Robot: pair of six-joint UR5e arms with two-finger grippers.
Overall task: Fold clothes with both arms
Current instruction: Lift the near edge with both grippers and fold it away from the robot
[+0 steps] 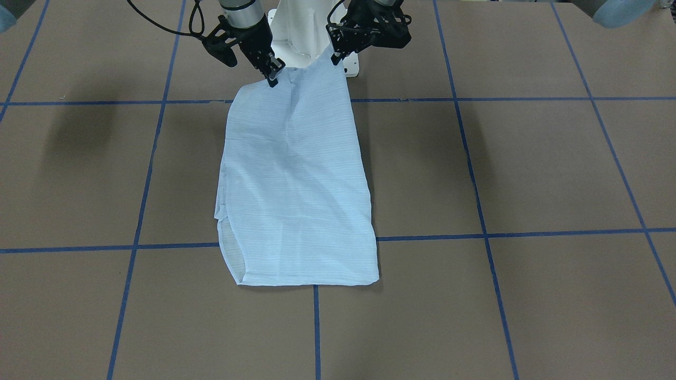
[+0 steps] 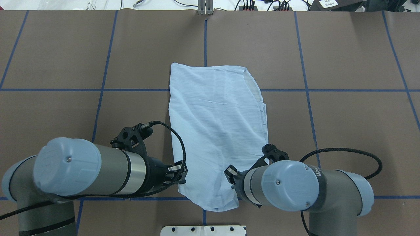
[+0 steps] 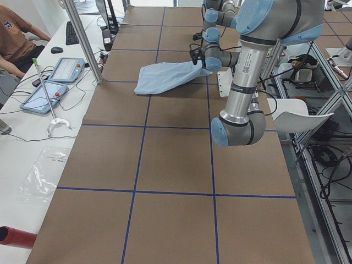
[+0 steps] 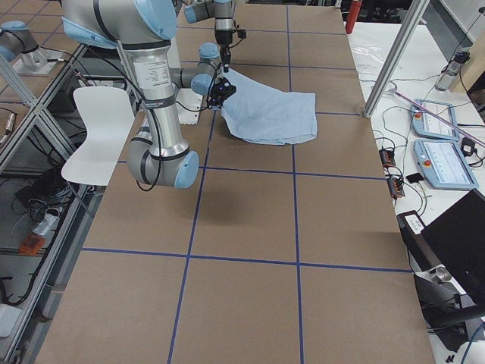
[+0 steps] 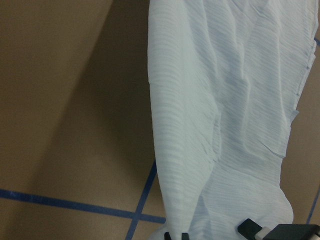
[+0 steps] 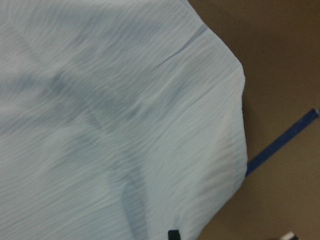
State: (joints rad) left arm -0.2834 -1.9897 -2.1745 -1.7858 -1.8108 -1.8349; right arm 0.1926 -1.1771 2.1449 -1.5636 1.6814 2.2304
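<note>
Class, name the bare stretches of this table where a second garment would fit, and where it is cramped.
Free: the table squares on either side of the shirt, and the strip beyond its far end. Crowded: the near edge, where left pincer and right pincer hold it.

Pale blue, fine-striped shirt (image 1: 296, 184) — brown table (image 1: 528, 169) gridded with blue tape lines (image 1: 422, 99)

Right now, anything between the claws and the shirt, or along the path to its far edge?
Nothing visible. The left claw and right claw are each shut on a robot-side corner of the shirt. Nothing lies on the shirt's top, and the table around its far edge shows only blue tape lines.
</note>
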